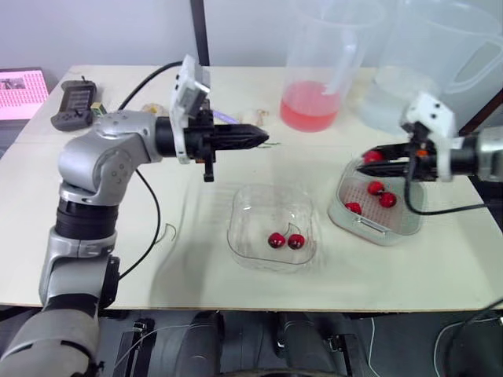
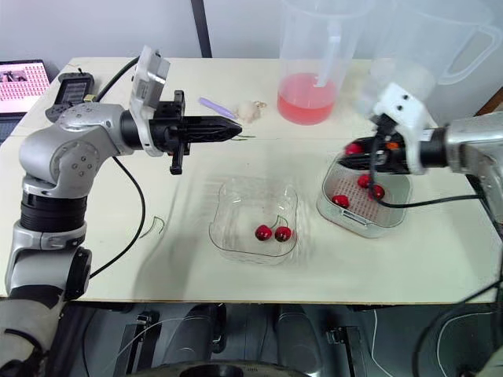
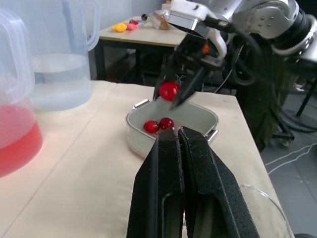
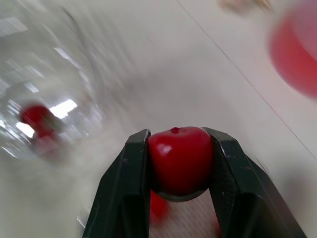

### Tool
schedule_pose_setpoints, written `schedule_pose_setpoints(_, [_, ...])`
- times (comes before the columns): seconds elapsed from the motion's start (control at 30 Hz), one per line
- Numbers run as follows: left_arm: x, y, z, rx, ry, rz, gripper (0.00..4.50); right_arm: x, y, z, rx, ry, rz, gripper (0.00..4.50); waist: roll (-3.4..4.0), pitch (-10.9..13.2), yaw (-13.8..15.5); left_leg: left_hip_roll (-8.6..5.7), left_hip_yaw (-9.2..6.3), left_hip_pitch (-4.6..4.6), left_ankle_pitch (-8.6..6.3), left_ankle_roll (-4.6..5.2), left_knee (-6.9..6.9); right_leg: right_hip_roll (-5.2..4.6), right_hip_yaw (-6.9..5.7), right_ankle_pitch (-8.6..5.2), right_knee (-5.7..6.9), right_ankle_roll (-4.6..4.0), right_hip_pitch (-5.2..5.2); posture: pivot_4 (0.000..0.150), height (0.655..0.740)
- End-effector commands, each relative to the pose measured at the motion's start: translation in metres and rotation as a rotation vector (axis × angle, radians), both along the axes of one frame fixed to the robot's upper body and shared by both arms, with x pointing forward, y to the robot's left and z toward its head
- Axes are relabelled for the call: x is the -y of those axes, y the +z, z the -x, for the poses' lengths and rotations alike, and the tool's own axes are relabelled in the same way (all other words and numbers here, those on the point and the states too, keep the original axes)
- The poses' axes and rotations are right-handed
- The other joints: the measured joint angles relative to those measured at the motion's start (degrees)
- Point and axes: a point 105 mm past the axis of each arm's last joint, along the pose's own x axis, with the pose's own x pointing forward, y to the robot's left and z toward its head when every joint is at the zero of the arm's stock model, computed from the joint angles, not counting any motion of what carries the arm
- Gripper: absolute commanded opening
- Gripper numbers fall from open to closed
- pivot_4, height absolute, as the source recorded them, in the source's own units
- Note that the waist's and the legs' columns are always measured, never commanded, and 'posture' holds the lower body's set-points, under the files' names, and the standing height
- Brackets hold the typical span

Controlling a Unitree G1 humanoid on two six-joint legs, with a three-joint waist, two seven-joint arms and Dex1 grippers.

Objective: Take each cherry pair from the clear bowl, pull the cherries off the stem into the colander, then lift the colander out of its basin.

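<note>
Cherry [image 4: 181, 161] pinched whole between the fingers of the right end effector [image 4: 179, 138], jaws spread only as wide as the fruit. Open air all round that end effector. Directly beneath, the rim of the colander [image 3: 195, 115] on the side facing the left arm. Colander seated in its basin [image 1: 336, 214], three loose cherries [image 1: 387, 199] on the perforated floor, below the held fruit and nearer the robot. Counter [image 1: 196, 275] edge close past the basin on the outer side, seen in the left wrist view; front edge a little further off toward the robot.

Left end effector [image 1: 263, 138] held off the counter, pointing toward the right one, fingers pressed flat together. Thin dark strand [image 1: 273, 144] at its tip, too fine to tell whether gripped. Wide bare strip of counter between the two end effectors.

Clear bowl [image 1: 236, 236] below and in front of the left tip, between both arms, just beside the basin with a narrow gap. One cherry pair [image 1: 285, 240] with joined stems inside, at the side nearer the front edge.

Behind: pitcher of red liquid [image 1: 310, 106] past the left tip, clear pitcher of water [image 1: 393, 106] just behind the right end effector, both tall. Black handset [image 1: 73, 106] far back beside the left elbow.
</note>
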Motion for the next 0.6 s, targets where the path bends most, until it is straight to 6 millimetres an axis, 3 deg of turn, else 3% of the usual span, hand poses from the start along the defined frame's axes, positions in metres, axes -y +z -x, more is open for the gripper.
schedule_pose_setpoints(0.03, [-0.003,0.012,0.007,0.058,-0.001,0.024,0.0,0.012,-0.013,-0.001,-0.014,-0.003,0.082,1.09,0.01,0.0,-0.1,0.0,0.0,0.0,0.0,0.0,0.0,0.01,0.0,0.0,0.01,0.0,-0.01,0.15,0.7321])
schedule_pose_setpoints(0.13, [-0.004,0.01,0.008,0.057,0.007,0.022,0.0,0.031,-0.038,-0.003,-0.06,-0.05,0.177,1.09,0.01,0.0,0.1,0.0,0.0,-0.01,0.0,0.0,-0.01,0.01,0.0,0.0,0.03,0.01,-0.02,0.15,0.7321])
schedule_pose_setpoints(0.17, [-0.005,0.009,0.008,0.056,0.007,0.022,0.0,0.034,-0.041,-0.003,-0.065,-0.053,0.188,2.15,0.01,0.0,0.1,0.0,0.0,-0.02,0.0,0.0,0.0,0.0,0.01,0.0,0.02,0.02,-0.02,0.15,0.7321])
schedule_pose_setpoints(0.33, [-0.008,0.008,0.011,0.044,0.01,0.017,0.0,0.029,-0.02,-0.001,-0.023,-0.017,0.124,4.44,0.02,0.0,0.1,-0.01,0.0,-0.02,0.0,0.0,0.01,0.01,0.02,0.01,0.04,0.02,-0.02,0.15,0.7321])
schedule_pose_setpoints(0.5, [-0.013,0.008,0.012,0.035,0.026,0.006,0.0,0.025,0.017,0.004,0.041,0.02,-0.016,4.44,0.02,0.0,0.2,0.0,-0.01,-0.02,0.0,0.0,0.01,0.01,0.01,0.0,0.03,0.02,-0.01,0.15,0.7321])
schedule_pose_setpoints(0.6, [-0.023,0.007,0.012,0.02,0.061,-0.006,0.0,0.01,0.049,0.013,0.09,0.123,-0.148,4.44,0.07,0.0,0.0,0.0,0.0,-0.02,0.0,0.0,0.01,0.0,0.02,0.01,0.03,0.02,-0.01,0.15,0.7321])
